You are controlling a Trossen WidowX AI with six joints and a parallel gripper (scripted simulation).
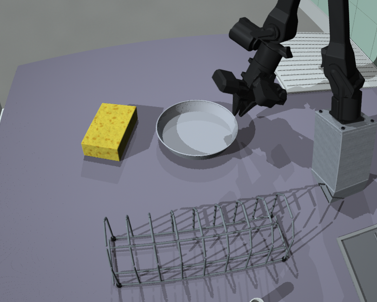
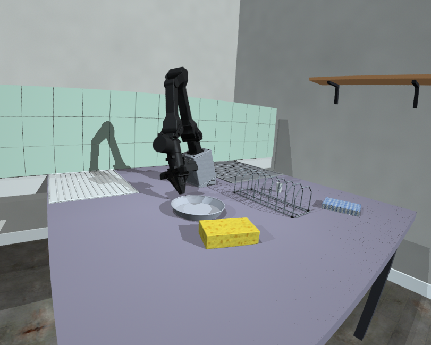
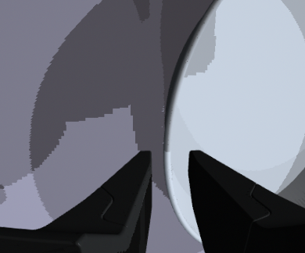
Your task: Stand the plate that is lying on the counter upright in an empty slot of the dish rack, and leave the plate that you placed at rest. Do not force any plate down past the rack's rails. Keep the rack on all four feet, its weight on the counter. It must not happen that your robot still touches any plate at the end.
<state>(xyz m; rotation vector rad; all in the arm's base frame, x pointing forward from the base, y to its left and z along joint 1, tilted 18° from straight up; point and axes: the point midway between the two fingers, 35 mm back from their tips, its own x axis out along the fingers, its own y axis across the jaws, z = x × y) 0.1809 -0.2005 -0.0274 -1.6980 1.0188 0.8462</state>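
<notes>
A shallow grey plate (image 1: 196,129) lies flat on the purple counter; it also shows in the exterior view (image 2: 198,207) and fills the right of the wrist view (image 3: 247,90). My gripper (image 1: 240,111) points down just above the plate's right rim, by the far rim in the exterior view (image 2: 180,190). In the wrist view its fingers stand a narrow gap apart, one on each side of the rim line, with nothing gripped. The wire dish rack (image 1: 198,238) stands empty on its feet near the bottom of the top view.
A yellow sponge (image 1: 109,130) lies left of the plate. The arm's grey base block (image 1: 343,153) stands to the right. A ribbed drain board (image 1: 316,63) lies behind it. A blue checked cloth (image 2: 341,206) lies beyond the rack. A grey tray corner (image 1: 366,258) is at the lower right.
</notes>
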